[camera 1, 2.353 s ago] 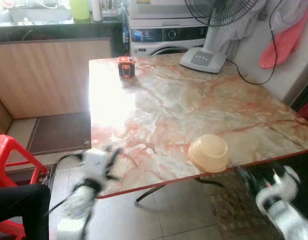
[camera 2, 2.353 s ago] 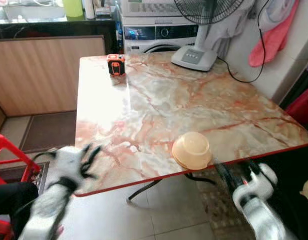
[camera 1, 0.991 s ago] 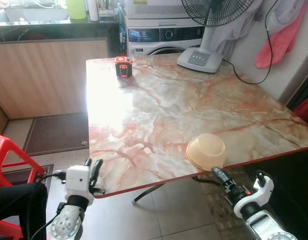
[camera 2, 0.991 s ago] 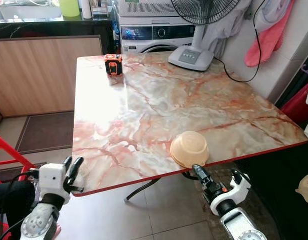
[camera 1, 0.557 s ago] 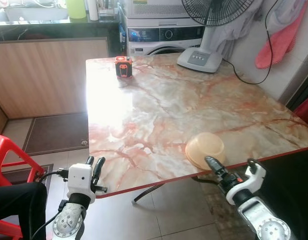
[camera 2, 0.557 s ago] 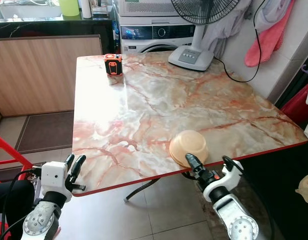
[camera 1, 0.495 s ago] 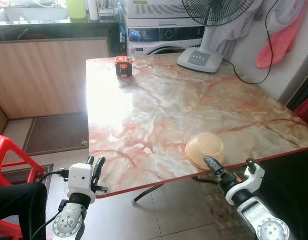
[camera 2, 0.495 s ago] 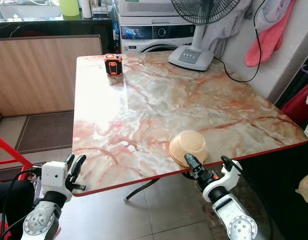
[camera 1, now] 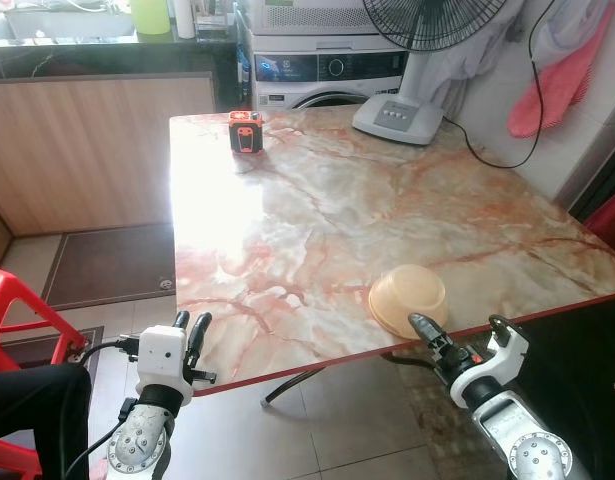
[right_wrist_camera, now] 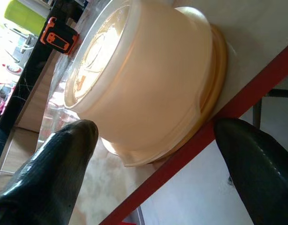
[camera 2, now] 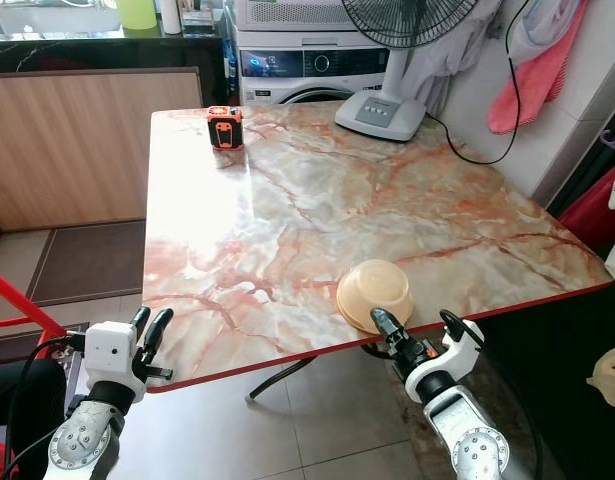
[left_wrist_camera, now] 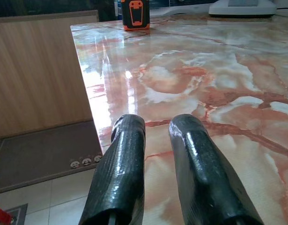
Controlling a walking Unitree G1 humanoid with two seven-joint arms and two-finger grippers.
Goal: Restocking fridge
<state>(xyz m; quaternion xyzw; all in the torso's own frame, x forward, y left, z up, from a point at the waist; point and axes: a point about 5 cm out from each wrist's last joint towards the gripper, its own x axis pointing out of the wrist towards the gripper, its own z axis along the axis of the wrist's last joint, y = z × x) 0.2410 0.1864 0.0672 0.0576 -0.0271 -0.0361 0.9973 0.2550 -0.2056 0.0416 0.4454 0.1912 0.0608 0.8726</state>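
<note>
A marble-patterned table point(camera 1: 387, 210) with a red edge takes up the middle of the head views, and a pale yellow container point(camera 1: 408, 298) sits upside down on its lid near the table's front edge, in the lower right part of the frame. The right gripper point(camera 1: 455, 338) is at that edge, just in front of the container, with its two black fingers spread wide apart; in the right wrist view the container point(right_wrist_camera: 144, 89) lies between the two fingertips point(right_wrist_camera: 59, 159), one above the tabletop and the other below the red edge, and neither clearly touches it. The left gripper point(camera 1: 193, 324) is at the lower left of the frame, at the table's front left corner, its fingers point(left_wrist_camera: 125, 173) close together with a narrow gap between them and holding nothing. A small orange and black device point(camera 1: 245, 131) stands near the far left corner of the table, and the white base of a fan point(camera 1: 402, 118) rests on the far side. Behind the table are a washing machine point(camera 1: 327, 70) and a wooden counter front point(camera 1: 97, 150). A red stool point(camera 1: 22, 330) is at the lower left, and a pink cloth point(camera 1: 562, 65) hangs at the upper right.
</note>
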